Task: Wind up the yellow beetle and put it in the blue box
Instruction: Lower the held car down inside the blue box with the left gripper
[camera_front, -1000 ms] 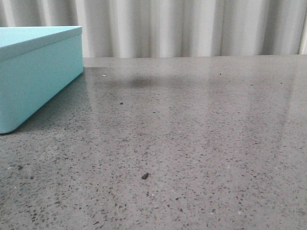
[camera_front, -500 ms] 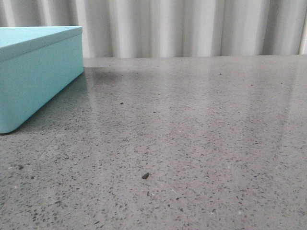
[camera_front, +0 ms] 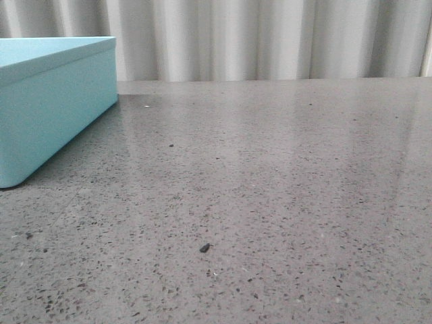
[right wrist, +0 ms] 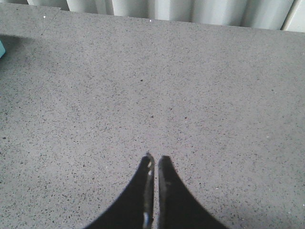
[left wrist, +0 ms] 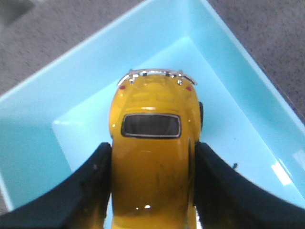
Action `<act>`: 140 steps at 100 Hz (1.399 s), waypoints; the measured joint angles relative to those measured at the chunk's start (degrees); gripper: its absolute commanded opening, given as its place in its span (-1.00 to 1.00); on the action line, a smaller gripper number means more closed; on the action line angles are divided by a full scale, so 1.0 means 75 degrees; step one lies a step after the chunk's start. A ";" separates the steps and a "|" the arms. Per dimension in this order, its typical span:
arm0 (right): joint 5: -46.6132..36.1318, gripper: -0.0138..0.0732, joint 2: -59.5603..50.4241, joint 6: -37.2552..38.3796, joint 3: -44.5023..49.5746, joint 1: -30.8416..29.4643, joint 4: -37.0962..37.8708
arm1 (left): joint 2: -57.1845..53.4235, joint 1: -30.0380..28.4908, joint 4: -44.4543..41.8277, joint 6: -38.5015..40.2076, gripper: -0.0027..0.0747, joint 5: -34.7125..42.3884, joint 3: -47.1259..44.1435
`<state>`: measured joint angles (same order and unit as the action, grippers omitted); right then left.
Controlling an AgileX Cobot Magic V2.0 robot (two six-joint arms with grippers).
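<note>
Small glossy yellow toy beetle car (left wrist: pixel 151 143): clamped between the black fingers (left wrist: pixel 90 191) of the left end effector (left wrist: pixel 150 188), held over the open interior of the large light turquoise-blue rectangular box (left wrist: pixel 248 109). Right end effector (right wrist: pixel 153 164): closed and empty, above the grey speckled desk (right wrist: pixel 214 95).

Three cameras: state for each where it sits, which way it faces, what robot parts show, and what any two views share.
Front view: low, facing forward over the grey table to a curtain; blue box at left; no robot parts.
Left wrist view: above the box, looking in; left hand grips the yellow beetle.
Right wrist view: looks over bare table; right hand, fingers together.
Shared: front and left wrist views both show the box.
</note>
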<state>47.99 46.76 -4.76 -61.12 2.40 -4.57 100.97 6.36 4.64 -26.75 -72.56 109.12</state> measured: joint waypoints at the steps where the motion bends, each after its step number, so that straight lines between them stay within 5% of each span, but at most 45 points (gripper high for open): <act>1: 0.0000 -0.82 0.0000 0.0000 0.0000 0.0000 0.0000 | 0.0000 0.0000 -0.0001 0.0000 -0.78 0.0000 -0.0040; 56: -0.0013 -0.82 0.0000 0.0011 0.0000 0.0000 0.0000 | 0.0000 -0.0049 0.0085 0.0186 -0.78 0.0390 -0.2136; 140: -0.0013 -0.82 0.0000 0.0011 0.0000 0.0000 -0.0028 | 0.0704 -0.0049 0.0160 0.0241 -0.76 0.0784 -0.2390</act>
<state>47.89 46.76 -4.68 -61.12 2.40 -4.77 106.25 6.00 5.84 -24.95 -66.68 91.20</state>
